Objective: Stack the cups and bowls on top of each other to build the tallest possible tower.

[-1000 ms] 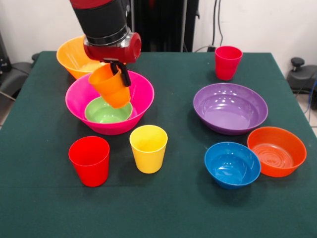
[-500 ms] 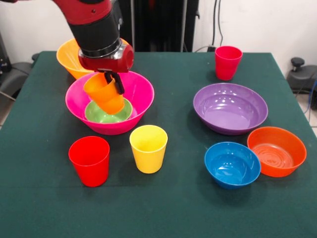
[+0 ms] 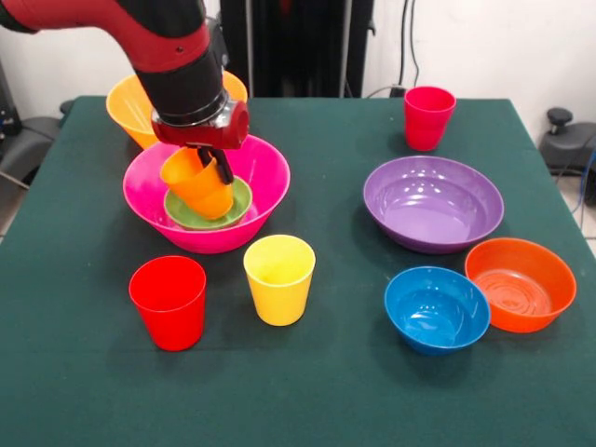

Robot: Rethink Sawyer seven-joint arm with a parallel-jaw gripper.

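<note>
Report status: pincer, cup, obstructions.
Pincer shut on tilted orange plastic cup. Cup low inside small green bowl, nested in big hot-pink bowl. Nothing blocking.

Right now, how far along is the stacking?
Done: green bowl sits inside the hot-pink bowl. In hand: gripper holds the orange cup, tilted, over the green bowl. Left on the table: four bowls and three cups, e.g. yellow cup, purple bowl.

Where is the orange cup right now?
In the front view, at upper left: the gripper holds the orange cup tilted, down inside the hot-pink bowl, over the small green bowl.
</note>
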